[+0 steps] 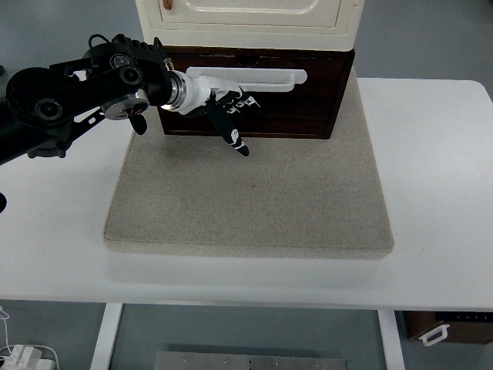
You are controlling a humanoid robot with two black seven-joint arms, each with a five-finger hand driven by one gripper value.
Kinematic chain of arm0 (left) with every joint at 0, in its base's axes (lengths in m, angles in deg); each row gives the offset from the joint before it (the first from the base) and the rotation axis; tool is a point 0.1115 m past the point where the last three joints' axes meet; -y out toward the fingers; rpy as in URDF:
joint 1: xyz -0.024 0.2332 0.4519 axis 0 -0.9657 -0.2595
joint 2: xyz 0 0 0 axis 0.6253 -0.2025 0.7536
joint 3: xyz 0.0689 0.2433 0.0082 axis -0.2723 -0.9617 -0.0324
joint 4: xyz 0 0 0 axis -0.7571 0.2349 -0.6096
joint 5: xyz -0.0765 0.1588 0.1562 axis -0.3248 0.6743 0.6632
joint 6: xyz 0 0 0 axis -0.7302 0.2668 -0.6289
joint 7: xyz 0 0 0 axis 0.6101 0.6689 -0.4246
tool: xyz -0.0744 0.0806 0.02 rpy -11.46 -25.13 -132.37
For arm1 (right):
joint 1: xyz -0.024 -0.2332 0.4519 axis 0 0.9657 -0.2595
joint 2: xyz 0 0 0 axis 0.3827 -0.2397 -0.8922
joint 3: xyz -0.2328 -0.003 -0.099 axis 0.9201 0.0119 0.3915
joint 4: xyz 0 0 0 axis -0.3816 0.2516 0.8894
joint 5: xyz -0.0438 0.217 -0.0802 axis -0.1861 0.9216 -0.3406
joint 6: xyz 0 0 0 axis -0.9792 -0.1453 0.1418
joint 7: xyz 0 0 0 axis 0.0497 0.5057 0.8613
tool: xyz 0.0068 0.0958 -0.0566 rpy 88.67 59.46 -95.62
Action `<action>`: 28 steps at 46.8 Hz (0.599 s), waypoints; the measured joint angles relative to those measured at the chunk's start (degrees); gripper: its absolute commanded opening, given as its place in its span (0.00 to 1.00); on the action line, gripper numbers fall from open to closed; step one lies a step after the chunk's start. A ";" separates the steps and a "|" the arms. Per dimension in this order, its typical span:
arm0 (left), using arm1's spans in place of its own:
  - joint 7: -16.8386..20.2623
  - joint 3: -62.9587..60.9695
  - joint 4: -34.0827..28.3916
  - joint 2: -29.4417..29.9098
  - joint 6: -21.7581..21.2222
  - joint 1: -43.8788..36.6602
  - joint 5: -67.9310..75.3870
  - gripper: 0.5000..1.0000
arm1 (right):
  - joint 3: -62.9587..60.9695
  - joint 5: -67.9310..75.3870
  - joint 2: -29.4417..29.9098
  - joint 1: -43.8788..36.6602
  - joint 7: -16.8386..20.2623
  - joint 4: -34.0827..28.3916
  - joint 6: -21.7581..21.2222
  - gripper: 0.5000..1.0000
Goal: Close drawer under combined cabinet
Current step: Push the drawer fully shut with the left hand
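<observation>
The left hand (227, 108) is open, fingers spread against the dark brown wooden drawer (254, 96). It sits just under the long white handle (254, 79), far on the grey mat (246, 200).

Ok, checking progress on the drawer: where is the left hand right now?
In the top view, the left hand is at the dark drawer front, just below the left end of its white handle, above the beige mat.

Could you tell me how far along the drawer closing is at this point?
Nearly done, it seems: the dark drawer front sits close under the cream cabinet, though it is hard to tell if it is flush. The left robot hand is at the front, below the white handle. Left: any final push, then withdrawing.
</observation>
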 measured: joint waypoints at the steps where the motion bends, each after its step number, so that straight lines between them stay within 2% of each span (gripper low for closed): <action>1: 0.07 0.01 -0.11 0.00 -0.13 0.00 -0.01 1.00 | 0.00 0.00 0.00 0.00 0.00 0.00 0.00 0.90; 14: 0.31 0.59 0.94 0.67 0.13 -0.24 -0.93 1.00 | 0.00 0.00 0.00 0.00 0.00 0.00 0.00 0.90; 28: 0.38 2.82 7.98 1.42 5.78 -0.76 -1.08 1.00 | 0.00 0.00 0.00 -0.01 0.00 0.00 0.00 0.90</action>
